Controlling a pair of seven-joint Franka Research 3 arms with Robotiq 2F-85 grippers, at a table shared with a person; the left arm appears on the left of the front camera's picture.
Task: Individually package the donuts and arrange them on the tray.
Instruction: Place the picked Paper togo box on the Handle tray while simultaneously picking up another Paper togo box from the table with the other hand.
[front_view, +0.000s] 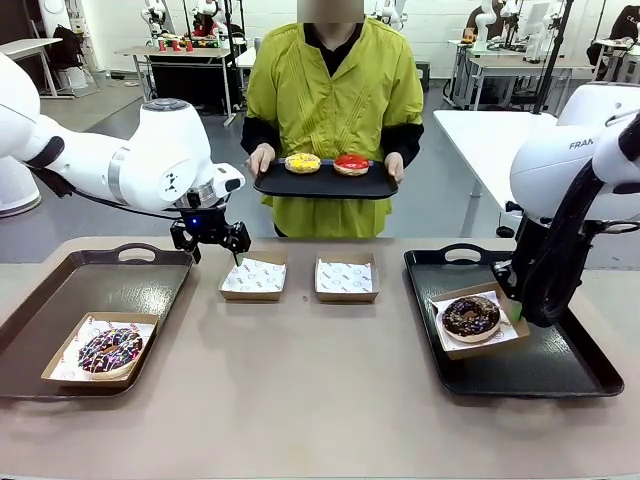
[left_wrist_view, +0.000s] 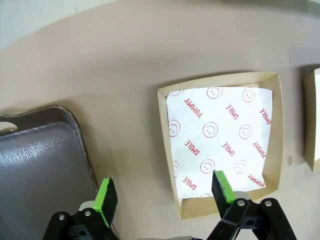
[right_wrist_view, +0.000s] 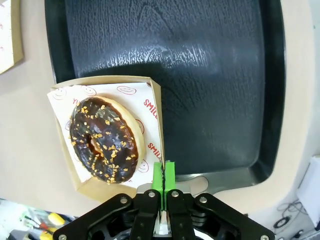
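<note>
Chocolate donut (right_wrist_view: 102, 137) sat in its cardboard box (right_wrist_view: 157, 125) just beside my right gripper (right_wrist_view: 163, 169), jaws pressed together at the box's corner; left gripper (left_wrist_view: 162, 180) hung spread wide.

Table (front_view: 320, 420) bears 2 trays (front_view: 100, 290) (dark), 4 boxes (front_view: 252, 296).

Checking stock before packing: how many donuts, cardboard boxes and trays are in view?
Donuts: 4 (sprinkled donut, dark chocolate donut, yellow donut, red donut)
Cardboard boxes: 4 (left-tray box, right-tray box, left empty box, right empty box)
Trays: 3 (left tray, right tray, person's tray)
Total: 11
</note>
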